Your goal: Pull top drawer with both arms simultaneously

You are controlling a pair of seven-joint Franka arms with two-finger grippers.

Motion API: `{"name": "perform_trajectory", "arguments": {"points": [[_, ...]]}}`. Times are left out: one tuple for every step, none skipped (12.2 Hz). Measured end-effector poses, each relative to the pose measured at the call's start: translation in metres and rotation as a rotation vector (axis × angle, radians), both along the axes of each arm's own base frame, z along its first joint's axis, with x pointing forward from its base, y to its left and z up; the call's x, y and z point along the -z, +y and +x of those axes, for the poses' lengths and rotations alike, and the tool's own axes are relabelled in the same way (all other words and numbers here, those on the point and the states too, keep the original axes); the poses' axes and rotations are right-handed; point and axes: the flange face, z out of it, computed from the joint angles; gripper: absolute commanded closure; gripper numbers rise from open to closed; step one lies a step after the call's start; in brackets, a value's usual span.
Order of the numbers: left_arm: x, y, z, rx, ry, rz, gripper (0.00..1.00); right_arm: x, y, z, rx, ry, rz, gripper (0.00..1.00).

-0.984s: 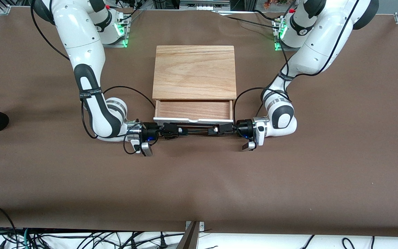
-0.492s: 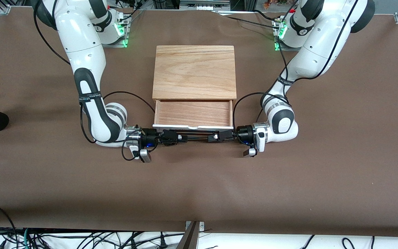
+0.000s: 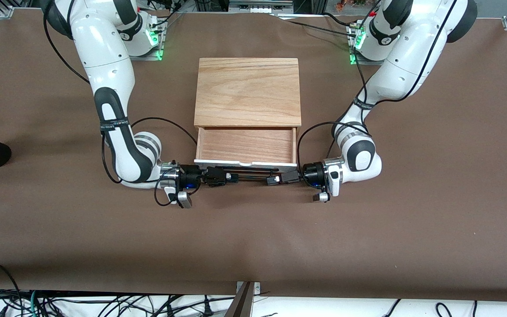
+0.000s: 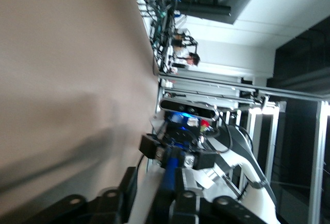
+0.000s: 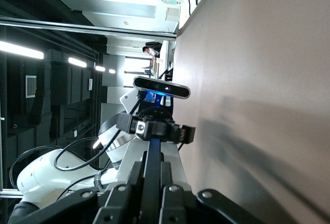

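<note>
Top drawer (image 3: 245, 145): pulled partly out of the cabinet (image 3: 247, 91), toward the front camera; light wood floor exposed.
Drawer front: white panel seen at the drawer's camera-side edge.
Handle (image 3: 250, 177): long black bar lying across the drawer front, just nearer the front camera than the drawer.
Left end effector (image 3: 274, 179): fingers opening at the handle at the end of the drawer toward the left arm.
Right end effector (image 3: 232, 178): fingers pinched on the handle at the end of the drawer toward the right arm.
Wrist views: the bar (image 5: 151, 175) is seen running between each end effector's fingers toward the other arm's end effector.
Bench (image 3: 253, 237): brown surface carrying the cabinet.
</note>
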Motion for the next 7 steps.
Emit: {"name": "perform_trajectory", "arguments": {"points": [[0.012, 0.008, -0.001, -0.019, 0.017, 0.033, 0.0, -0.005, -0.007, 0.007, 0.023, 0.002, -0.005, 0.27], [0.021, 0.013, -0.002, -0.025, 0.029, 0.043, 0.0, -0.014, -0.022, 0.021, 0.057, -0.003, -0.012, 0.02], [0.026, 0.015, -0.003, -0.027, 0.036, 0.046, 0.0, -0.021, -0.035, 0.03, 0.078, -0.005, -0.01, 0.0], [0.027, 0.015, -0.003, -0.026, 0.04, 0.048, 0.0, -0.024, -0.043, 0.035, 0.089, -0.006, -0.008, 0.0], [0.026, 0.017, -0.002, -0.019, 0.047, 0.054, 0.0, -0.024, -0.044, 0.035, 0.091, -0.006, -0.008, 0.0], [0.024, 0.022, 0.002, 0.0, 0.061, 0.075, 0.0, -0.024, -0.042, 0.035, 0.091, -0.006, -0.01, 0.0], [0.019, 0.033, 0.009, 0.026, 0.079, 0.11, 0.0, -0.023, -0.041, 0.034, 0.092, -0.008, -0.023, 0.0]]}}
